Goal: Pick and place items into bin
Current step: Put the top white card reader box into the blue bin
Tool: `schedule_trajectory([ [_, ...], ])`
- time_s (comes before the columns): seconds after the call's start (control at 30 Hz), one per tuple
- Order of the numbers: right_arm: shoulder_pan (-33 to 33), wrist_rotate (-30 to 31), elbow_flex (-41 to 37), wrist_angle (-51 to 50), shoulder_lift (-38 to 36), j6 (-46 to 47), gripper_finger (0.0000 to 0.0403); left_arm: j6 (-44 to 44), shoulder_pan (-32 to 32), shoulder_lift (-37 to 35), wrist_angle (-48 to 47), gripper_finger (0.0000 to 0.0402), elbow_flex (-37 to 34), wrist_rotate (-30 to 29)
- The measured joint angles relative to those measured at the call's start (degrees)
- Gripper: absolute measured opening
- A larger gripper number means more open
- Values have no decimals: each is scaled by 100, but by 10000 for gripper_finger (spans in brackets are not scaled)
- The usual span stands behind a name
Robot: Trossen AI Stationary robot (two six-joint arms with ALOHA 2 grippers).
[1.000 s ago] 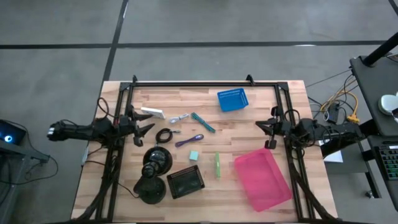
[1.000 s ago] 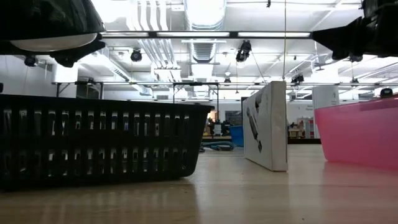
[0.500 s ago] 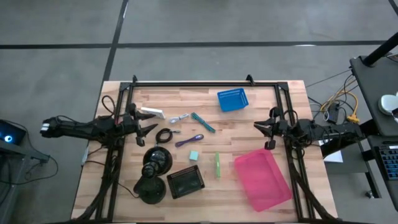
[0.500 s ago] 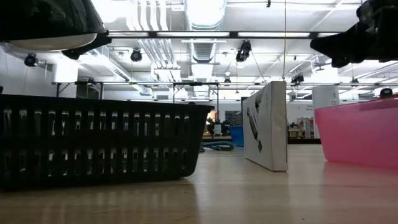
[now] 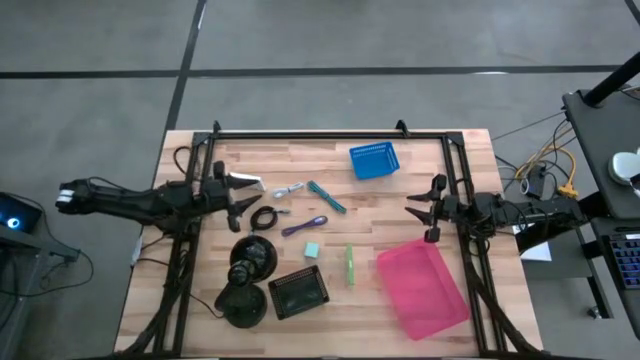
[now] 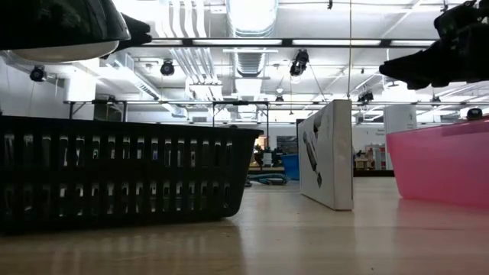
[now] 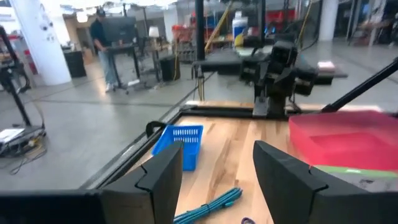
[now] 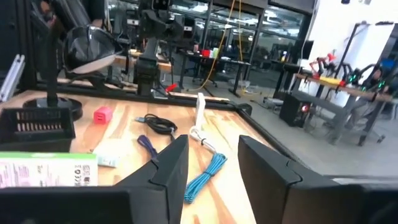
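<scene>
Reaching farther in, left hand (image 5: 243, 198) nears coiled black cable (image 5: 264, 217)

We see a pink bin (image 5: 424, 289), a blue slotted basket (image 5: 373, 160), a black slotted basket (image 5: 299, 292), a purple cable (image 5: 304, 226), and a pale wood-grain bench (image 5: 400, 200).

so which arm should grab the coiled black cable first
Left, probably. The left gripper hangs open well above the table near the coiled black cable, while the right gripper waits open across the table near the pink bin.
</scene>
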Motion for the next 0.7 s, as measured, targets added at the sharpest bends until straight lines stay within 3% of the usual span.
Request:
schedule_trajectory([
  [0.17, 0, -2, 0, 200, -4, -504, 121, -101, 124, 964, -704, 180, 681, -66],
  [0.37, 0, -4, 0, 207, -2, -506, 111, -134, 386, 1901, -2585, 180, 1803, -75],
  [0.7, 0, -7, 0, 272, -3, -728, 105, 370, 912, 2300, -3903, 180, 3203, -69],
])
